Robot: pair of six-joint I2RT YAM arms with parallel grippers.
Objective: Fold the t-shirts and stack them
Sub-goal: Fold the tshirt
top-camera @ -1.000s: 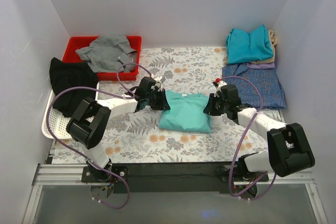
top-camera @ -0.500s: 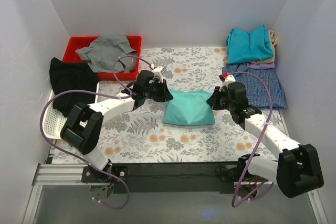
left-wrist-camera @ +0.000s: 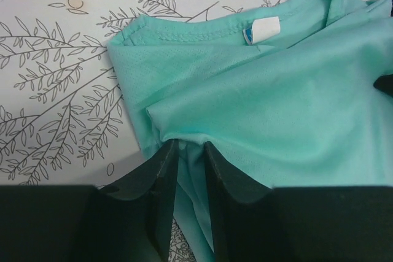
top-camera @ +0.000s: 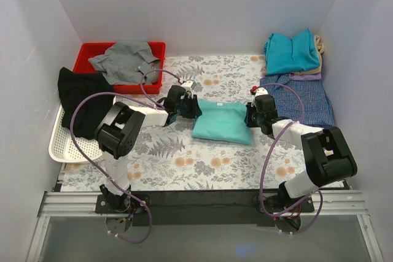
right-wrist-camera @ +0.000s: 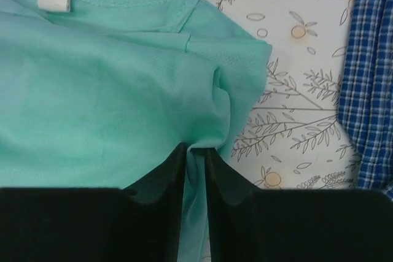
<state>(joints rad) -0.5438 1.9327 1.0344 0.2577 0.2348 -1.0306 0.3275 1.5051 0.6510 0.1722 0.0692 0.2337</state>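
Note:
The mint-green t-shirt (top-camera: 222,123) lies folded on the flowered table cover in the middle. My left gripper (top-camera: 192,110) is slightly open and opening at the shirt's left edge; the left wrist view shows cloth (left-wrist-camera: 258,96) between the fingers (left-wrist-camera: 161,176). My right gripper (top-camera: 249,116) is slightly open and opening at the shirt's right edge, and the right wrist view shows a fold of mint cloth (right-wrist-camera: 123,90) between its fingers (right-wrist-camera: 221,179). A teal-blue shirt (top-camera: 291,52) tops a stack at the back right, over beige and lavender ones. A blue check shirt (top-camera: 304,97) lies in front of it.
A red bin (top-camera: 92,53) with a grey shirt (top-camera: 126,59) stands at the back left. A black garment (top-camera: 83,99) lies over a white tray (top-camera: 64,145) at the left. White walls enclose the table on three sides.
Both grippers have carried the mint shirt's edges away from me over the last second, so the shirt now lies as a shorter, flatter fold. Both arms are reaching farther forward.

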